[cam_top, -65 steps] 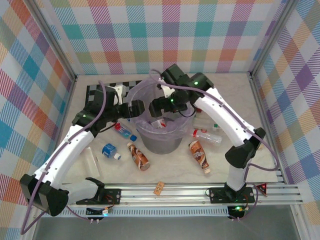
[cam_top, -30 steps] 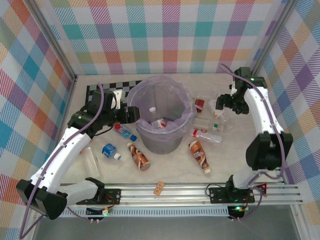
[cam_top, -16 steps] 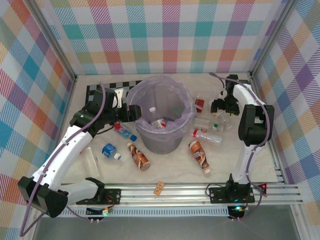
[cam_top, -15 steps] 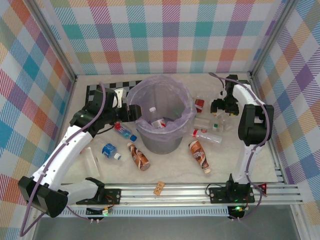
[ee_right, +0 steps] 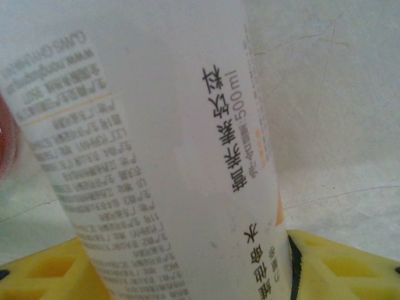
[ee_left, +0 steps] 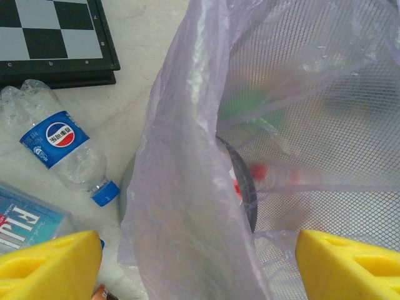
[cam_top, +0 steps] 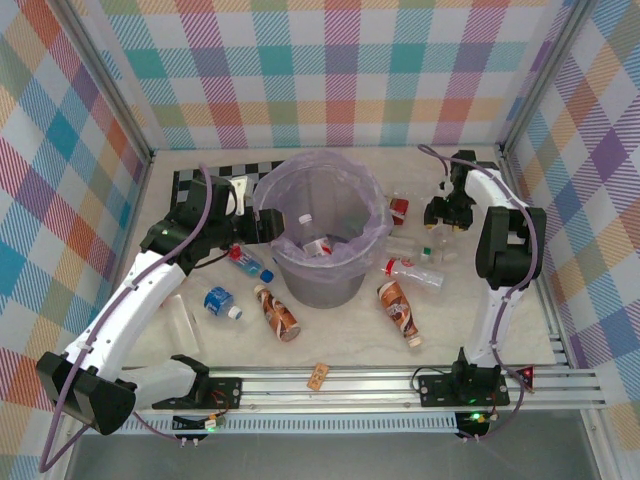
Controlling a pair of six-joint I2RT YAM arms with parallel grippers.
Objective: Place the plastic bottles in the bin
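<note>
Right wrist cam: right gripper (ee_right: 187, 269) clamped the tilted white-label bottle (ee_right: 162, 144), 3 o'clock of the bin (cam_top: 320, 288); it could've slipped. Left gripper (ee_left: 199, 259) gaped wide.

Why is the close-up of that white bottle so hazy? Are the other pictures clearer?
Right wrist view: the white bottle sits so close to the lens that its print looks soft and washed out. Left wrist view: the lilac bag blurs what lies behind it into smudges, but the blue-capped bottle is crisp. Top view: even light, only faint shadows around the bin.
</note>
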